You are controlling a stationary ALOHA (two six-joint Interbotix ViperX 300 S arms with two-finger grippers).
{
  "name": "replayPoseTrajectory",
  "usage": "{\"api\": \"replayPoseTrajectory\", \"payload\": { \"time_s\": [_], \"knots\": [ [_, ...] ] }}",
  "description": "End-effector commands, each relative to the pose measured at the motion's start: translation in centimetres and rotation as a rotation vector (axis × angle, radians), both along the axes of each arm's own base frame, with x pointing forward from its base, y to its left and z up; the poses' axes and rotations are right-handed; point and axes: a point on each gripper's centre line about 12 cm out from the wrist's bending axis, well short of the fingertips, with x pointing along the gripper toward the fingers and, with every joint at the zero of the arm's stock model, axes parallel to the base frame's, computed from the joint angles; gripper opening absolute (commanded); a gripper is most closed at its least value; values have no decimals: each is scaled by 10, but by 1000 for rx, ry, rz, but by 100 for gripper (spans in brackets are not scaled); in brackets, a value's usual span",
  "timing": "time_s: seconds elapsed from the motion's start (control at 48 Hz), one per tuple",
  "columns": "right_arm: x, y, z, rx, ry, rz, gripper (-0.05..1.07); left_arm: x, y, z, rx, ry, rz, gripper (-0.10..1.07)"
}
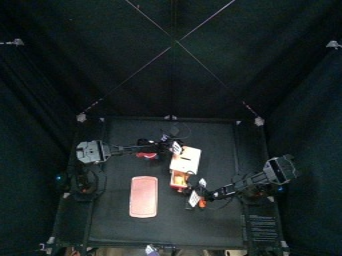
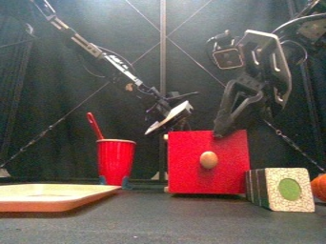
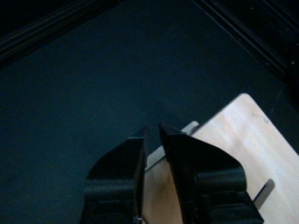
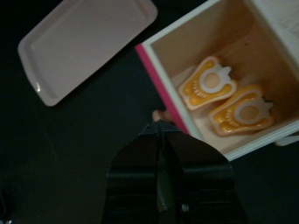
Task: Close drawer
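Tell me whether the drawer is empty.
No: in the right wrist view the open drawer holds two yellow-orange pieces lying side by side on its floor.

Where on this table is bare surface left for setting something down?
Free: the table's far strip behind the cabinet, and the front edge beyond the pink slab. Crowded: the middle, where both arms meet at the open drawer.
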Motion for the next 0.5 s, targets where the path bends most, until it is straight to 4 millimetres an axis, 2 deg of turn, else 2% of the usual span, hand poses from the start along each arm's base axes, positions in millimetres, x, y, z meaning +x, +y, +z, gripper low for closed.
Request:
{"api": "replayPoseTrajectory", "payload": {
  "time_s": [0.0, 0.479],
  "knots": [
    [1, -12, 8, -4, -21, -48, 24, 0, 2, 10, 11, -16, 3, 62],
    [-19, -54, 13, -116, 10, -298, 24, 1, 1, 12, 12, -26, -6, 62]
  ]
}}
